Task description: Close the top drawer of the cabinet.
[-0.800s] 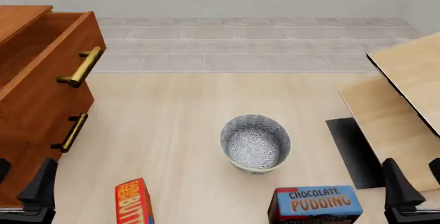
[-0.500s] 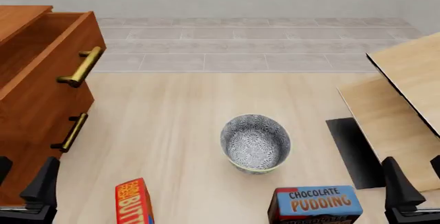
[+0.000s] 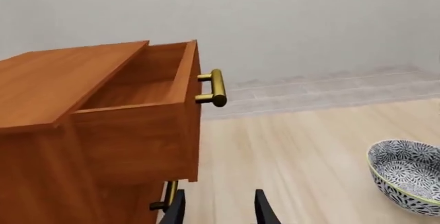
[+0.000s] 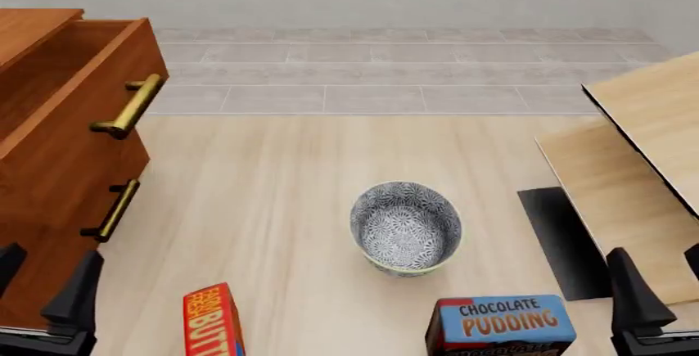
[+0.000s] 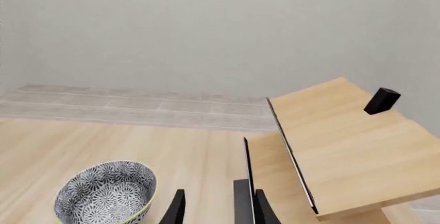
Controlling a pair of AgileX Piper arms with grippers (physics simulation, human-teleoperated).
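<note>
Your left gripper (image 3: 218, 211) sits low by the foot of the cabinet (image 4: 44, 233) at the desk's (image 4: 273, 192) left edge, fingers parted and holding nothing, which suits a push rather than a grasp; your right gripper (image 5: 216, 208), fingers likewise apart and empty, waits far off beside the pale boards (image 5: 343, 141), out of the way. The top drawer (image 4: 77, 102) juts well out from the cabinet front, its empty reddish-brown box open to view and its brass bar handle (image 3: 214, 87) facing the patterned bowl (image 4: 405, 227), so I'd judge the closing push not yet begun.
</note>
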